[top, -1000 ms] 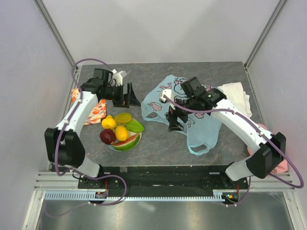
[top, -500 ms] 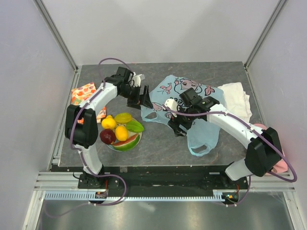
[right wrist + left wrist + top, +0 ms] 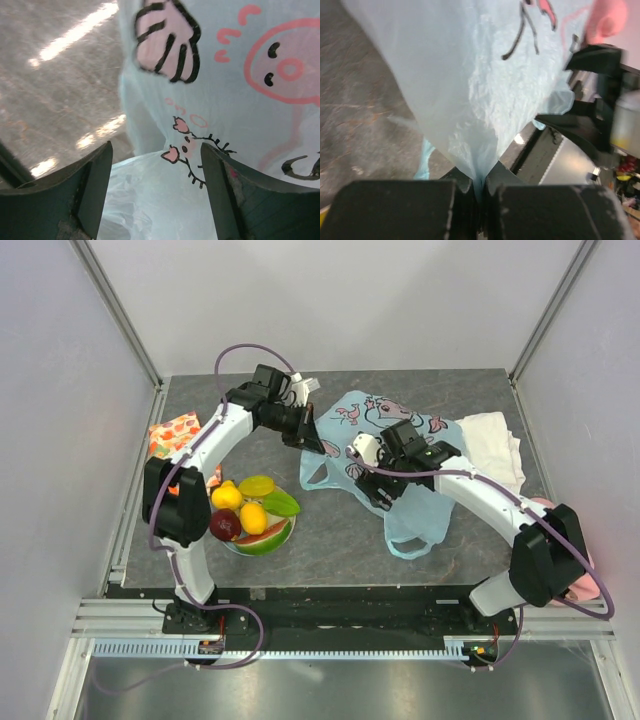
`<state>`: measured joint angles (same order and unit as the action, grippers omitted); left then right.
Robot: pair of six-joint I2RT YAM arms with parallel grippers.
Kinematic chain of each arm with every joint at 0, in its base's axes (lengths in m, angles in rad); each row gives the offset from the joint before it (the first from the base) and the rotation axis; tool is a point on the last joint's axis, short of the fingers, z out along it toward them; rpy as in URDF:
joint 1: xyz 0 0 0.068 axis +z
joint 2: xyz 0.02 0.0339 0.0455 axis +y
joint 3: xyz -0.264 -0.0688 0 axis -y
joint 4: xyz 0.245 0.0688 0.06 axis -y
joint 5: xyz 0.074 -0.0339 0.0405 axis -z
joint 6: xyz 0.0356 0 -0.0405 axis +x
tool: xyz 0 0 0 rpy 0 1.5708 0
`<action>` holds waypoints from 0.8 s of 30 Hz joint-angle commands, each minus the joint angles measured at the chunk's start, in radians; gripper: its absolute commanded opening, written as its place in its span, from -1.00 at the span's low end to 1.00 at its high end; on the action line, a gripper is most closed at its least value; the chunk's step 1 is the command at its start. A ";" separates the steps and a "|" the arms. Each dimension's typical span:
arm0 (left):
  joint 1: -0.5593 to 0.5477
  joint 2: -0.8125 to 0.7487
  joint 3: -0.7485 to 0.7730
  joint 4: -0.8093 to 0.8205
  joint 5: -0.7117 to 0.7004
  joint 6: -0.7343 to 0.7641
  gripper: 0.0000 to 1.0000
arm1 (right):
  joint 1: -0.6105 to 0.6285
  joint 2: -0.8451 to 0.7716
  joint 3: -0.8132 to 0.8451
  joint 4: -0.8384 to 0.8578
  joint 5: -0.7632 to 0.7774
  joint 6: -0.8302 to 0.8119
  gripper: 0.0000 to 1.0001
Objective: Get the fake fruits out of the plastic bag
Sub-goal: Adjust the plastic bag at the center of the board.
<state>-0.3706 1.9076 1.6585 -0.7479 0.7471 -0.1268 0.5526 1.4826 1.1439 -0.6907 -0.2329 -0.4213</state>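
While clamped on the plastic bag (image 3: pixel 485 100), left pincer (image 3: pixel 480 186); right pincer (image 3: pixel 156 170) apart over its pink print (image 3: pixel 167 42)

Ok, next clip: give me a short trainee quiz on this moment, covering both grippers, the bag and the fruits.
1. True or false: the left gripper is shut on a fold of the plastic bag.
2. Short answer: is the right gripper, over the bag's cartoon print, open or shut?
3. Pick one: the fake fruits in view lie A) on the plate, B) on top of the plastic bag, C) in the right gripper.

Key: 1 true; 2 open; 3 A.
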 commanded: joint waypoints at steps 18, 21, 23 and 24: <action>-0.083 -0.108 -0.019 0.065 0.227 -0.126 -0.97 | -0.175 0.055 0.198 0.298 0.368 0.047 0.66; -0.082 -0.130 -0.054 0.050 0.195 -0.120 -0.97 | -0.177 0.004 0.205 0.169 0.206 0.130 0.51; -0.082 -0.137 -0.086 0.050 0.190 -0.123 -0.97 | -0.177 -0.044 0.168 0.120 0.059 0.148 0.30; -0.082 -0.140 -0.094 0.053 0.193 -0.129 -0.97 | -0.175 -0.057 0.151 0.103 -0.006 0.151 0.25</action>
<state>-0.4545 1.8149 1.5997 -0.7010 0.9428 -0.2195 0.3714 1.5158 1.3163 -0.4610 0.0456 -0.3542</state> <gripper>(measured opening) 0.024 0.671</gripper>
